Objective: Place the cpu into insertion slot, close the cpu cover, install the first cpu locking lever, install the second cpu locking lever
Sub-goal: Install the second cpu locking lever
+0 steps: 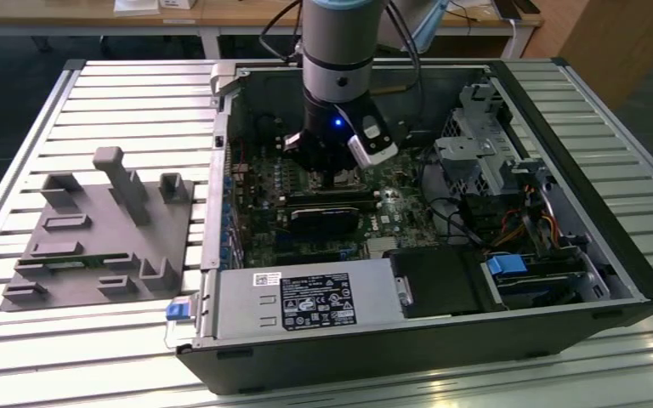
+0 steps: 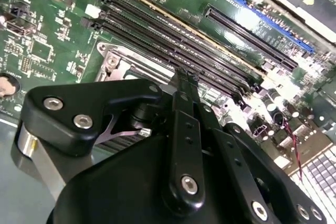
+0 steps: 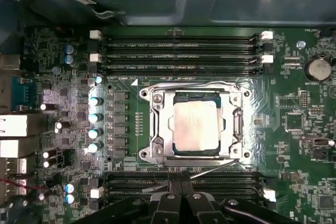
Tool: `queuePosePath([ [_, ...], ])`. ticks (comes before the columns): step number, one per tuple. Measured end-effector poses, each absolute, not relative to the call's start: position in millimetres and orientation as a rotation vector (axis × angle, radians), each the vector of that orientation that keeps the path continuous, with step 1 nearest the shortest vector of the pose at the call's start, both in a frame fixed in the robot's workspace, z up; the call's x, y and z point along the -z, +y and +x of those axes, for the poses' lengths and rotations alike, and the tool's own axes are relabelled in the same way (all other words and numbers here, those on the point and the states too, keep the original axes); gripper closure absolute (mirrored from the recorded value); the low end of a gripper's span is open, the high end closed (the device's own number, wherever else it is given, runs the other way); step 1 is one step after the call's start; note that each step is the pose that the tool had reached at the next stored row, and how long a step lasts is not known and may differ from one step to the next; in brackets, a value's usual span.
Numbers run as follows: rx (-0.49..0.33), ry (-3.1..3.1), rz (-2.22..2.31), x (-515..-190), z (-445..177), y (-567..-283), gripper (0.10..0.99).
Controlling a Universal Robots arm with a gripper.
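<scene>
The flat silvery square cpu (image 3: 195,127), judged light and fragile, is seated beside the pressed-together tool (image 3: 180,188).

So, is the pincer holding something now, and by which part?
Nothing visible. The pincer is shut with its tips together beside the socket; the cpu already lies under the closed cover.

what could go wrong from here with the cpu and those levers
1. The cpu sits in the insertion slot with the cpu cover over it; a thin locking lever still angles free, so the cover may not be clamped.
2. The claw hangs close over the memory slots beside the socket, and a slightly off push might scrape them.
</scene>
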State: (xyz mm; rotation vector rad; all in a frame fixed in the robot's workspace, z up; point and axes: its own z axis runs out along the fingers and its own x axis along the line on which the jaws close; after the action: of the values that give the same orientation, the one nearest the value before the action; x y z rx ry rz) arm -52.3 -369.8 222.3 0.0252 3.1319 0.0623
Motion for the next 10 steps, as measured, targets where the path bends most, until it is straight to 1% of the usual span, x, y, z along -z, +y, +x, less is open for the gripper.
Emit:
queuePosePath([
  [5, -0.131, 3.130, 0.026, -221.5, -55.5, -374.1, 0.980],
  [10, -0.152, 3.129, 0.026, -220.8, -60.9, -379.8, 0.980],
])
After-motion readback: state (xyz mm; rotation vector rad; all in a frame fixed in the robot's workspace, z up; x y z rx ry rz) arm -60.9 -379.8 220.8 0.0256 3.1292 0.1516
